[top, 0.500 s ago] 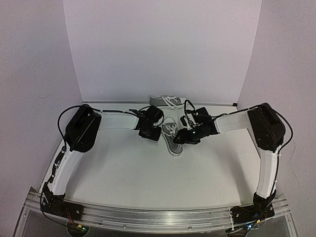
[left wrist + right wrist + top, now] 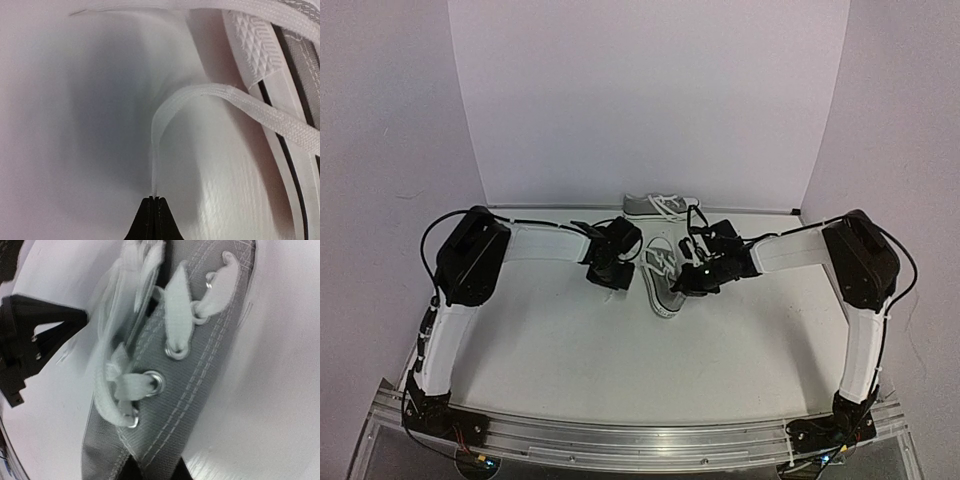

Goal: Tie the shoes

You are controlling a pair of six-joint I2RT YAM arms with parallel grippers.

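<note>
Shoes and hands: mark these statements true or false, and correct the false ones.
1. The left hand is shut on a white lace. True.
2. The two shoes touch each other. False: the far shoe sits by the back wall, and the near shoe lies apart, in front of it.
3. The near shoe lies between the two hands. True.
4. The right hand is at the far shoe. False: it is at the near shoe.
</note>
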